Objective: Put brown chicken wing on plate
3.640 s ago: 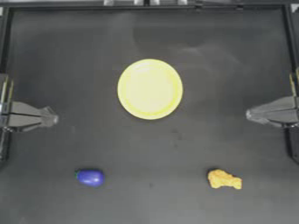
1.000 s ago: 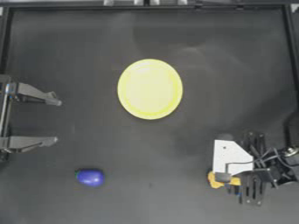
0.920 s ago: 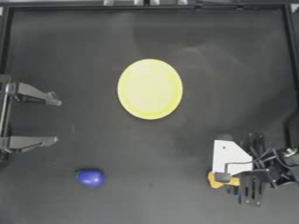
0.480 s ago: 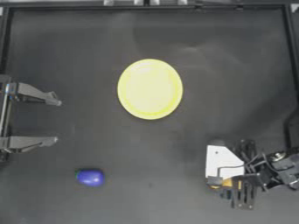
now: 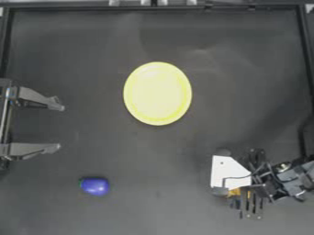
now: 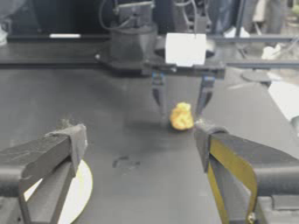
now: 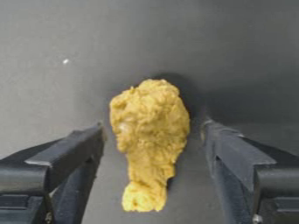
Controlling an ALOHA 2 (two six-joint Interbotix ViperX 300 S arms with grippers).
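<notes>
Wing [image 7: 151,140]: lay near table's front right corner, well apart from plate [image 5: 157,93].
Right gripper [image 7: 153,144]: jaws spread, straddling wing, not yet pinching.
Left gripper [image 5: 58,126]: spread, parked at left edge.
Risk: lumpy wing could slip on closing.

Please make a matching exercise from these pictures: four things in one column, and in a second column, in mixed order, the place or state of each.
Things:
1. brown chicken wing
2. plate
3. blue round object
4. left tool

Places or states:
A. open, at the table's left edge
B. alone on the table, near its left front part
C. lying between the open jaws of the right tool
D. near the table's middle, with nothing on it

Pairs: 1-C, 2-D, 3-B, 4-A
</notes>
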